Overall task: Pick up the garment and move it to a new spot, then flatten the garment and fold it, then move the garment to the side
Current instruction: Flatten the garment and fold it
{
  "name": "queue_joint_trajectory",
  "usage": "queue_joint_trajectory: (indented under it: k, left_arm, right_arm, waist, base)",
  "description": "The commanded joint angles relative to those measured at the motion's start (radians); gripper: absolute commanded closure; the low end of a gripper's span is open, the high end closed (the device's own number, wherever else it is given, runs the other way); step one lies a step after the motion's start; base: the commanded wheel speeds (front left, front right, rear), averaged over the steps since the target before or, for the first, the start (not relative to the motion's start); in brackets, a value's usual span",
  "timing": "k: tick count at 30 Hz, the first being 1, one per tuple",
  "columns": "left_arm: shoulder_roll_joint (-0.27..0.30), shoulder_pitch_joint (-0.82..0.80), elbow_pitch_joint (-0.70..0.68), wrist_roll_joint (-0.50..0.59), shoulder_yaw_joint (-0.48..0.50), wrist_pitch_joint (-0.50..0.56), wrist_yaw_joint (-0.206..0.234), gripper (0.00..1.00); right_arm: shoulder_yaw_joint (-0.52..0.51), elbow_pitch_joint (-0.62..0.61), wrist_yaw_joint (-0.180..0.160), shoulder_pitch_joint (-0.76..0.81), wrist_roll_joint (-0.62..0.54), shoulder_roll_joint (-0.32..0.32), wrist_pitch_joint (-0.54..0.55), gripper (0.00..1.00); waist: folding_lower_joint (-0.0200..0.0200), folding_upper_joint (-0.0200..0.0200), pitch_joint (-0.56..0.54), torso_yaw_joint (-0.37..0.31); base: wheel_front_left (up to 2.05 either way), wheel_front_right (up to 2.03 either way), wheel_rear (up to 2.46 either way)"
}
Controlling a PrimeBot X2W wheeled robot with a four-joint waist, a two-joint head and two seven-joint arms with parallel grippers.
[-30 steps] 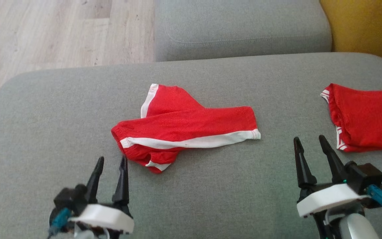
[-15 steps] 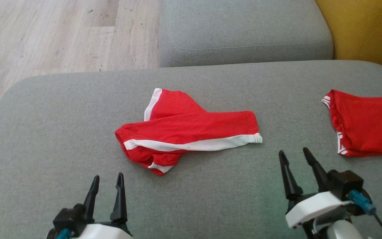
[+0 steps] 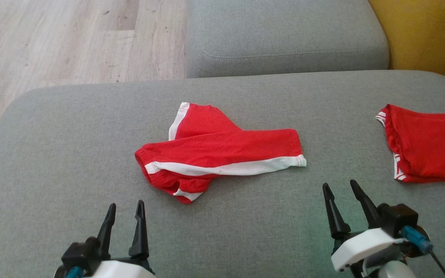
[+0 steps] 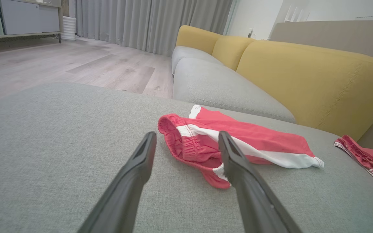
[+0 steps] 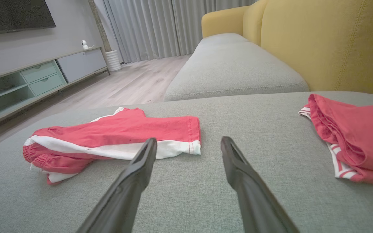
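Red shorts (image 3: 222, 152) question from **seamripper**: which step are we on? Starting at the hands: left gripper (image 3: 126, 203) has its fingers (image 4: 141, 161) spread wide with nothing between them. Right gripper (image 3: 339, 183) is the same deal, splayed and empty. Both hang low over the near part of the grey sofa cushion (image 3: 52, 154), short of the cloth and not touching it.

**tuckbot**: Looks like step one to me, the pick-up, not begun yet. The shorts lie mid-cushion, loosely bunched, nothing flattened. Left gripper sits just short of the elastic waistband end. The right one is off past the hem end, near the gap between the shorts and a second red garment (image 3: 427, 143) at the cushion's right edge.

**seamripper**: Which way are they pointing?

**tuckbot**: Long axis runs side to side across the head view, left end a shade nearer the robot. Waistband points left, and the white-striped leg ends in a hem pointing right. The other leg kinks off toward the far side, white trim on its end.

**seamripper**: So next move?

**tuckbot**: My guess: reach forward and down, pinch the fabric, then lift. Waistband for the left and hem for the right seems handy. It's floppy cloth, so a shallow pinch may catch one layer and let the rest drag. Also don't wander onto the other red piece, which looks already folded aside, I reckon.
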Motion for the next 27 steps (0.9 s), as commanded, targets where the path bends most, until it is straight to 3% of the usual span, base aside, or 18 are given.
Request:
queue_joint_trajectory:
  k: [1,13,27]
  left_arm:
    - [0.017,-0.025,-0.036,-0.003,0.038,-0.003,0.007,0.00]
    - [0.022,-0.060,-0.044,-0.018,0.029,0.025,-0.005,0.00]
    - [0.032,-0.314,0.119,-0.094,0.021,0.246,-0.074,0.00]
  right_arm:
    - [0.024,-0.026,0.003,-0.036,0.003,-0.005,-0.015,0.00]
    - [0.019,-0.024,0.003,-0.041,0.000,-0.005,-0.021,0.00]
    - [0.030,-0.051,0.003,-0.090,-0.020,-0.005,-0.011,0.00]
  waist:
    - [0.0000,0.0000,0.001,0.001]
    - [0.0000,0.0000,0.022,0.005]
    - [0.0000,0.0000,0.143,-0.020]
  base:
    - [0.00,0.00,0.00]
    - [0.00,0.00,0.00]
    - [0.00,0.00,0.00]
